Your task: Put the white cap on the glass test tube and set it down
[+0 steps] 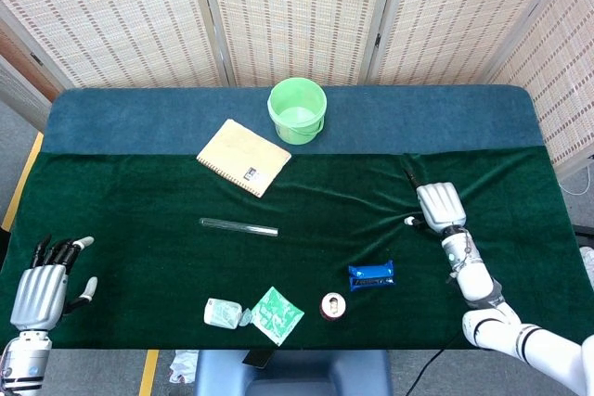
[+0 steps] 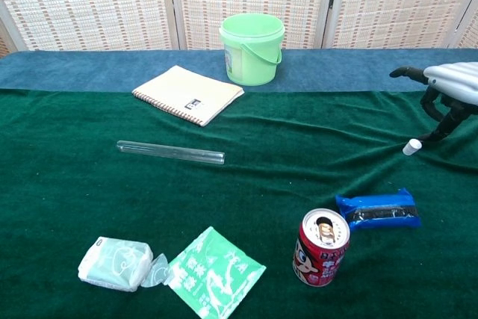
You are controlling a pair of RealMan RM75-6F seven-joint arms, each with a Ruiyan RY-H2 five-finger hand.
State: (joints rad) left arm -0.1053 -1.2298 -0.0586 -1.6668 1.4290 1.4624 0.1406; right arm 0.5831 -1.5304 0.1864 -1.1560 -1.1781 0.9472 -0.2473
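Right now my right hand is at the white cap. My right hand hangs over the right side of the green-clothed counter, palm down, with its dark fingers curled downward. The cap, a small white piece, sits at my fingertips, but I cannot tell for certain whether I grip it or only touch it, or whether it is resting on the cloth.

The glass test tube lies flat on the cloth left of centre, well apart from the cap, with its length running left to right. My left hand hovers at the near left edge of the counter, fingers spread and holding nothing.

Other things on the counter: a green bucket at the back, a spiral notebook beside it, a blue snack packet, a red drink can, and two pale green wrappers near the front edge.

As I judge it, the next move takes my right hand away from the cap. My left hand must then reach for the tube, lift it and hold it steady so its open end can meet the cap.
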